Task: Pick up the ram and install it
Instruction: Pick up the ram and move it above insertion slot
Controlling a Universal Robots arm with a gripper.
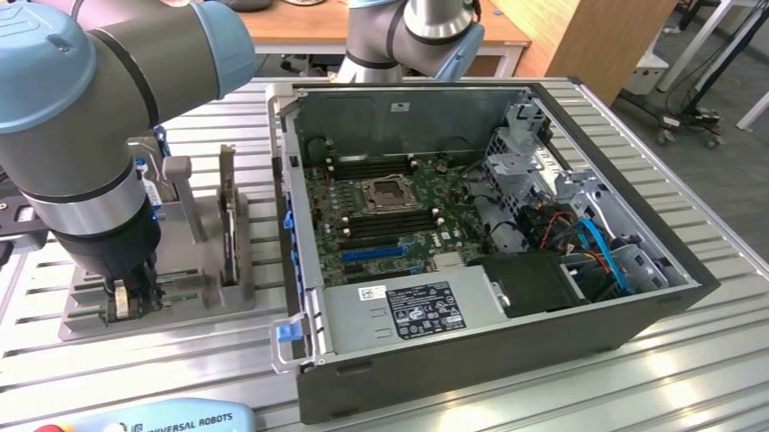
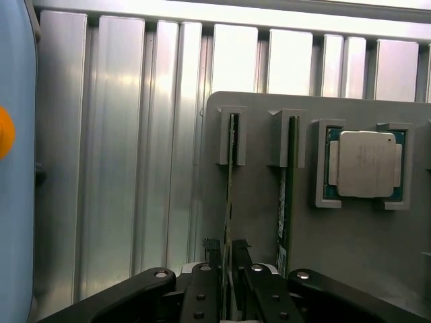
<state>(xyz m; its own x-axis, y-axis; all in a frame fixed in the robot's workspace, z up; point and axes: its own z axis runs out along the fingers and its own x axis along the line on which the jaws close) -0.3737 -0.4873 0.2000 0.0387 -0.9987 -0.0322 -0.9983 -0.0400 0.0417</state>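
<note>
Wrist view: gripper [image 2: 227,250] astride ram [image 2: 229,176], contact unclear

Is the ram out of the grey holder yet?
No, the ram stands in its slot in the grey holder, with the gripper at one end of it.

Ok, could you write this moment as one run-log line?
stage: pick | gripper: at ram | ram: upright in holder slot | second ram: next slot

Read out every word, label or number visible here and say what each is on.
"UNIVERSAL ROBOTS": on the teach pendant.
Black label on the power supply: too small to read.
White sticker on the back wall of the computer case: too small to read.
</note>
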